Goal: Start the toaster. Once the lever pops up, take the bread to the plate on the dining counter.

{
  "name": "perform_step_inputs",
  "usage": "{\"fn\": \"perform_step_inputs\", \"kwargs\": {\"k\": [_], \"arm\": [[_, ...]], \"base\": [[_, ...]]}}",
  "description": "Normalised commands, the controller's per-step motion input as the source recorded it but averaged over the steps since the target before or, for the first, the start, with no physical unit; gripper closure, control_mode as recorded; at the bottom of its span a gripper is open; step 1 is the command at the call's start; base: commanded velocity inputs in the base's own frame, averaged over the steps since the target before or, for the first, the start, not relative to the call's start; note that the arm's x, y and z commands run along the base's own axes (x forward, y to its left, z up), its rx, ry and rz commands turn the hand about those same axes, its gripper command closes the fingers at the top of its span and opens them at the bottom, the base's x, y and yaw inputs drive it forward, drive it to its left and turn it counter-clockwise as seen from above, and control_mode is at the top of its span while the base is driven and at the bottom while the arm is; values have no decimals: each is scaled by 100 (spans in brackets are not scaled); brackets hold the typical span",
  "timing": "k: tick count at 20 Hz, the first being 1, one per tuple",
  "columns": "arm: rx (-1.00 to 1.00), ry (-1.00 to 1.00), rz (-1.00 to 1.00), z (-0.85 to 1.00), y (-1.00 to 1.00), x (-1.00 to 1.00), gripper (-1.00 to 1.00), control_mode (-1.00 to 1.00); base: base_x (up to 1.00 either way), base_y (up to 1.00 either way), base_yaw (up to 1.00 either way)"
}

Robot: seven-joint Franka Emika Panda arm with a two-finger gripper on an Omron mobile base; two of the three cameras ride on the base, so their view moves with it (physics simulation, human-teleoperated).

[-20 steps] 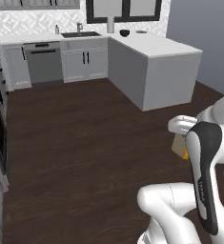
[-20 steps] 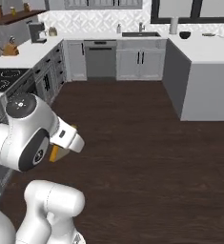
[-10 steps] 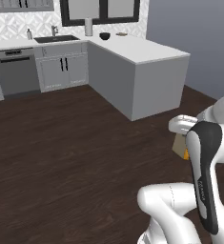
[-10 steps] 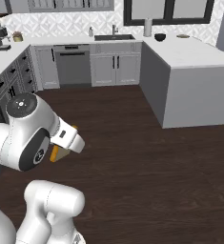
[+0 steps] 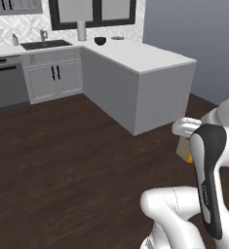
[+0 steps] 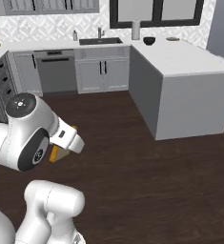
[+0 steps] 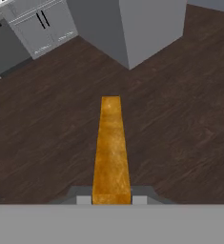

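A dark brown wood-plank floor point(image 5: 62, 160) spreads across the kitchen, and on it stands the long white marble-topped table point(image 5: 140, 56) with plain grey sides, a peninsula that runs out from the back wall toward the robot. At its far end, under a black-framed window point(image 6: 154, 12), sit a small black bowl point(image 5: 100, 41), a pale upright cylinder point(image 5: 81, 30) and a flat round dish point(image 5: 118, 37), too small to make out in detail. Along the back wall runs a row of white cabinets with dark handles point(image 6: 101, 74), topped by a dark inset sink with a tap point(image 6: 100, 40), and beside them a grey dishwasher front point(image 6: 57, 71). The white arm with dark joints point(image 5: 208, 180) is folded close over its base, the hand held above open floor, well apart from the table. The end effector point(image 7: 112, 198) is closed on the thin orange-tan slice of bread point(image 7: 111, 150), which stands on edge between the two finger tips and reaches straight out from them, over the floor planks, in the hand view. From the right base view a small orange and tan corner of the slice shows just under the white wrist point(image 6: 68, 138); from the left base view a tan and orange bit shows beside the dark forearm.
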Motion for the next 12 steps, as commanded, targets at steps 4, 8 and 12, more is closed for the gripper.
{"fn": "perform_step_inputs", "kwargs": {"k": [4, 8, 12], "arm": [[0, 0, 0, 0, 0, 0, 100, 100], [0, 0, 0, 0, 0, 0, 100, 100], [0, 0, 0, 0, 0, 0, 100, 100]], "base": [[100, -25, -8], [100, -31, -2], [100, -40, 0]]}}
